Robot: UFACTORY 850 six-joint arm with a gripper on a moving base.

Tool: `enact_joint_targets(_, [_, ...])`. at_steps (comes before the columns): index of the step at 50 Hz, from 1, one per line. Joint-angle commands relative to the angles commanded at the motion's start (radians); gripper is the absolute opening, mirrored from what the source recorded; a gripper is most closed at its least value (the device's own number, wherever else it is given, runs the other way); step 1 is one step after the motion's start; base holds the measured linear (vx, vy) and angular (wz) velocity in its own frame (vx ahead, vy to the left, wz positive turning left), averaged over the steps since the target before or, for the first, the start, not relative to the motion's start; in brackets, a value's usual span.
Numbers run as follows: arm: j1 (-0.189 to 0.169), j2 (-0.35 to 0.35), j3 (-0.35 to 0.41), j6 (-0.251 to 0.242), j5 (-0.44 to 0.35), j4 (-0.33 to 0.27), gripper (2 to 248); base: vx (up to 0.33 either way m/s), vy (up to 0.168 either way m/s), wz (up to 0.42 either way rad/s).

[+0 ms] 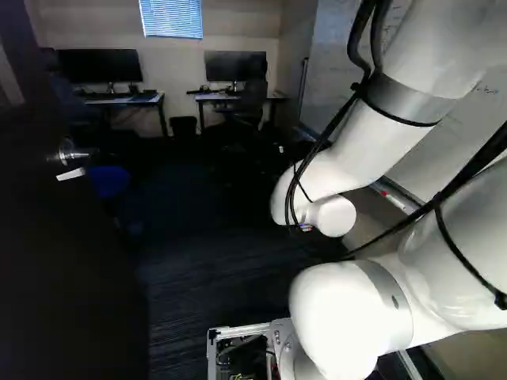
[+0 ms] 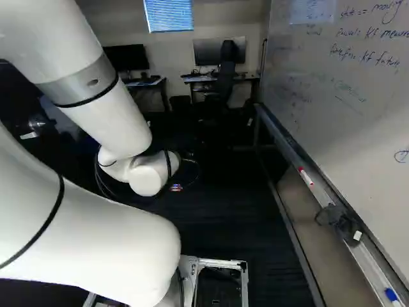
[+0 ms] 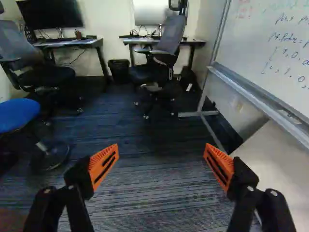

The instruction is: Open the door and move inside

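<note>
End effector (image 3: 161, 162) was open, fingers wide apart, nothing between them, carpet (image 3: 149, 179) ahead. Door (image 1: 71, 261) stood open along the left of the left base view, its handle (image 1: 71, 154) near the door's far edge and apart from the arm (image 1: 348, 162). Blue stool (image 3: 19, 115) sat just past it. In the room: two desks at the far wall, office chair (image 3: 166, 46) at the front edge of the right-hand desk (image 3: 193, 42), whiteboard (image 2: 345, 96) to the right.

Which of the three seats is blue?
The stool, nearest the gripper. The office chair just beyond it and the second office chair, by the wastebasket, have dark seats.
</note>
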State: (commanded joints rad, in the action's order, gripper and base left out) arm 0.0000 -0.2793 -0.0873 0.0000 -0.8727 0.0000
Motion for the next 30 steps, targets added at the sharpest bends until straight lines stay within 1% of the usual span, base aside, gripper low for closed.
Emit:
enact_joint_targets(12, [0.0, 0.0, 0.0, 0.0, 0.0, 0.0, 247, 0.244, 0.002, -0.022])
enact_joint_targets(30, [0.0, 0.0, 0.0, 0.0, 0.0, 0.0, 247, 0.2, 0.002, -0.016])
